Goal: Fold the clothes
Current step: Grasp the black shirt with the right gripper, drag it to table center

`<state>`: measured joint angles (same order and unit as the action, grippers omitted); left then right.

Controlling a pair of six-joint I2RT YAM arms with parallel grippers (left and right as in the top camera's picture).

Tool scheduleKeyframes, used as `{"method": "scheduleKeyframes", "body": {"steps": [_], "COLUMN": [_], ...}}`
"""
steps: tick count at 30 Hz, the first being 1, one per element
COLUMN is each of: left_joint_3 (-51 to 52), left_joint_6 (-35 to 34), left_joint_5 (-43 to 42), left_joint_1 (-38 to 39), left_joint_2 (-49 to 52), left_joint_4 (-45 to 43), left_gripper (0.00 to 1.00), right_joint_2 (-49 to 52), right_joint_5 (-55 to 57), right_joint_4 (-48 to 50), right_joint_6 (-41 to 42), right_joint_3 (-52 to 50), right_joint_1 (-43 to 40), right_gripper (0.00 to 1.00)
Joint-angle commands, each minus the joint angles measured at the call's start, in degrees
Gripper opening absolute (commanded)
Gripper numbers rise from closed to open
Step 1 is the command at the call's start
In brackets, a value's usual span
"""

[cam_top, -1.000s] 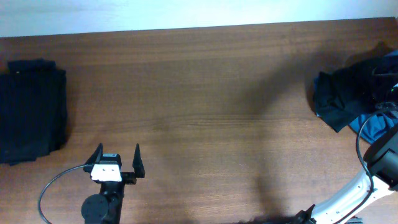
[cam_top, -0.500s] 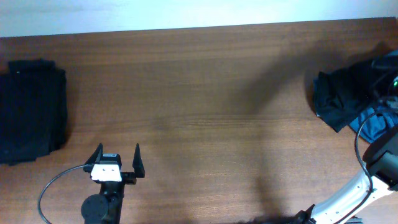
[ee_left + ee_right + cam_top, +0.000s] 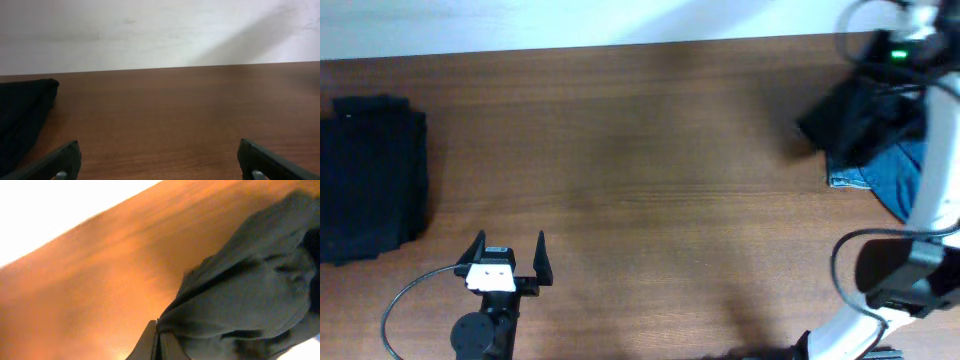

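Between the closed fingers of the right hand [image 3: 158, 332] a fold of the dark garment [image 3: 240, 295] is clamped. The rest hangs bunched just beside that hand, partly covering blue jeans [image 3: 892, 175] on the table [image 3: 640, 150]. The left hand [image 3: 510, 242] has its fingers wide apart, gripping nothing; a folded black pile [image 3: 370, 175] lies ahead to its left, well apart.

Smooth wood-grain table [image 3: 650, 150], matt black folded cloth [image 3: 370, 175], crumpled dark garment [image 3: 855, 120] of soft cloth, blue denim [image 3: 895, 175]
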<state>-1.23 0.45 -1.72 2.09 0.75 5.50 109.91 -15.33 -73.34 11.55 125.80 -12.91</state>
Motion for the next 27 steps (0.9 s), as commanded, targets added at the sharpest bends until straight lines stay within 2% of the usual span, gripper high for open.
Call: {"method": "scheduleKeyframes", "body": {"steps": [1,10,17,18,19,20,21,22,23,27], "left_joint_3": [0.07,0.07,0.07,0.07,0.07,0.07,0.07,0.07,0.07,0.07], "left_joint_6": [0.28,0.28,0.28,0.28,0.28,0.26,0.28,0.28,0.28,0.28], "left_joint_5": [-0.46,-0.46,-0.46,-0.46,-0.46,-0.46,-0.46,-0.46,-0.46,-0.46], "left_joint_1": [-0.28,-0.28,-0.28,-0.28,-0.28,-0.28,-0.28,-0.28,-0.28,-0.28], "left_joint_2": [-0.09,-0.09,-0.09,-0.09,-0.09,-0.09,-0.09,-0.09,-0.09,-0.09], "left_joint_4": [0.33,0.33,0.33,0.33,0.33,0.33,0.35,0.35,0.35,0.35], "left_gripper": [0.99,0.99,0.99,0.99,0.99,0.99,1.0,0.99,0.99,0.99], "right_joint_2": [-0.52,-0.52,0.63,0.87,1.14,1.33,1.55,1.6,1.6,1.11], "right_joint_5": [-0.57,1.18,6.56,7.08,7.54,7.89,8.17,8.15,8.13,8.5], "right_joint_4": [-1.92,-3.04,-1.81,-1.79,-1.73,-1.6,-1.38,-1.2,-0.92,0.52], "right_joint_6": [-0.83,-0.79,-0.76,-0.76,-0.76,-0.76,-0.79,-0.79,-0.79,-2.95], "right_joint_3": [0.52,0.48,0.39,0.39,0.37,0.37,0.37,0.37,0.37,0.57], "right_joint_1": [8.31,31.67,41.79,42.62,43.32,43.8,44.11,44.22,44.24,43.15], "right_gripper": [0.04,0.04,0.05,0.14,0.42,0.64,0.81,0.92,0.98,0.99]}}
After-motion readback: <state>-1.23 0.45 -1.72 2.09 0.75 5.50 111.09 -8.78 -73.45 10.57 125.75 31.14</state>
